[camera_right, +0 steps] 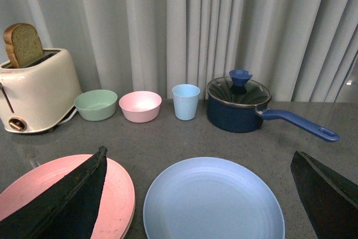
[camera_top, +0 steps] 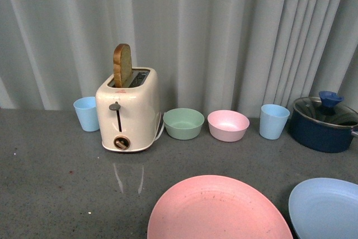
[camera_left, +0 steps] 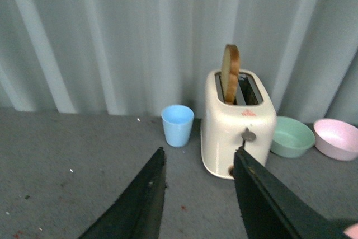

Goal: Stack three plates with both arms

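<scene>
Left gripper (camera_left: 198,194) and right gripper (camera_right: 198,205) jaws gape empty; diving low, I might ram blue plate (camera_right: 212,177) into pink plate (camera_top: 218,211).

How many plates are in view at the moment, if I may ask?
2. The pink plate lies nearest, in front of the pink bowl; the light blue plate lies right of it, before the saucepan. Another may be hidden or out of frame.
</scene>
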`<action>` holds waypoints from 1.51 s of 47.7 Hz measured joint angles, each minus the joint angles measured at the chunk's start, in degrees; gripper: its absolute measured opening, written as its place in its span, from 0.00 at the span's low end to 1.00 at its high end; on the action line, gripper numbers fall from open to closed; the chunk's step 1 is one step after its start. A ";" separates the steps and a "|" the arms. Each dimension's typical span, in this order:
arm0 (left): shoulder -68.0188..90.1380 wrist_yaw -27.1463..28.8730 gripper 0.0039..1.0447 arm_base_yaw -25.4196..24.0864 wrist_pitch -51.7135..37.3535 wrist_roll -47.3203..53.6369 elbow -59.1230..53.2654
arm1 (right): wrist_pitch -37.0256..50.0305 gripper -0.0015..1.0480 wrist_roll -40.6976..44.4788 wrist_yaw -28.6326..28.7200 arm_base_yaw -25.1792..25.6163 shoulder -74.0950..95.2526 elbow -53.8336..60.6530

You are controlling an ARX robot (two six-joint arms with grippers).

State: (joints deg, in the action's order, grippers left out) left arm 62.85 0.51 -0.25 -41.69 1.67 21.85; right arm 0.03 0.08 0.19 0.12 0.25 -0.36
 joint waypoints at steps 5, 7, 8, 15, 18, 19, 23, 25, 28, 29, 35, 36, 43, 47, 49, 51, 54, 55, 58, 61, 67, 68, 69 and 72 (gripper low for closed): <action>-1.97 -0.50 0.19 0.24 -0.28 -0.70 -4.24 | 0.00 0.93 -0.02 -0.04 0.00 0.00 0.00; -3.26 -0.52 0.12 0.26 -0.35 -0.79 -5.62 | 0.00 0.93 -0.02 -0.24 0.00 0.00 0.00; -4.35 -0.55 0.07 0.26 -0.37 -0.87 -6.51 | 0.00 0.93 -0.02 -0.20 0.00 0.00 0.00; -10.43 -0.42 0.03 0.24 0.07 -1.51 -11.45 | 0.00 0.93 0.00 -0.11 0.00 0.00 0.00; -12.20 -0.46 0.03 0.26 0.63 -1.53 -12.72 | 0.00 0.93 0.00 -0.13 0.00 0.00 0.00; -12.81 -0.48 0.03 0.26 0.87 -1.53 -13.07 | 0.00 0.93 0.00 -0.13 0.00 0.00 0.00; -16.04 -0.55 0.03 0.26 2.27 -1.53 -14.69 | 0.00 0.93 -0.02 -0.15 0.00 0.00 0.00; -17.38 -0.50 0.03 0.26 3.02 -1.53 -15.32 | 0.00 0.93 0.00 -0.15 0.00 0.00 0.00; -19.34 -0.48 0.03 0.26 4.15 -1.53 -16.28 | 0.00 0.93 -0.02 -0.13 0.00 0.00 0.00; -19.96 -0.48 0.03 0.26 4.55 -1.53 -16.59 | 0.00 0.93 0.00 -0.13 0.00 0.00 0.00; -24.83 -0.50 0.03 0.26 7.78 -1.53 -18.16 | 0.00 0.93 -0.02 -0.15 0.00 0.00 0.00; -25.51 -0.50 0.03 0.26 8.24 -1.53 -18.34 | 0.00 0.93 -0.02 -0.15 0.00 0.00 0.00; -28.70 -0.50 0.03 0.26 9.05 -1.55 -20.26 | 0.00 0.93 -0.02 -0.13 0.00 0.00 0.00; -30.38 -0.52 0.03 0.26 9.68 -1.64 -20.26 | 0.00 0.93 -0.02 -0.13 0.00 0.00 0.00; -31.54 -0.46 0.03 0.26 10.86 -1.66 -20.26 | 0.00 0.93 -0.02 -0.13 0.00 0.00 0.00; -32.92 -0.48 0.03 0.26 12.17 -1.68 -20.26 | 0.00 0.93 -0.02 -0.15 0.00 0.00 0.00; -34.99 -0.50 0.03 0.26 14.12 -1.68 -20.28 | 0.00 0.93 -0.02 -0.15 0.00 0.00 0.00; -36.02 -0.50 0.03 0.26 15.02 -1.68 -20.28 | 0.00 0.93 0.00 -0.15 0.00 0.00 0.00; -38.23 -0.48 0.03 0.26 16.94 -1.68 -20.28 | 0.00 0.93 -0.02 -0.15 0.00 0.00 0.00; -39.82 -0.48 0.03 0.26 18.62 -1.68 -20.28 | 0.00 0.93 0.00 -0.13 0.00 0.00 0.00; -42.95 -0.50 0.03 0.26 21.62 -1.68 -20.28 | 0.00 0.93 0.00 -0.13 0.00 0.00 0.00; -43.43 -0.50 0.03 0.26 22.08 -1.68 -20.28 | 0.00 0.93 -0.02 -0.13 0.00 0.00 0.00; -43.93 -0.50 0.03 0.26 22.56 -1.68 -20.28 | 0.00 0.93 0.00 -0.15 0.00 0.00 0.00; -45.03 -0.50 0.03 0.26 23.65 -1.70 -20.28 | 0.00 0.93 0.00 -0.13 0.00 0.00 0.00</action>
State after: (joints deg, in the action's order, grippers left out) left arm 17.82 0.01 0.01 -18.04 -0.03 1.56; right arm 0.03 0.08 0.05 0.12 0.25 -0.36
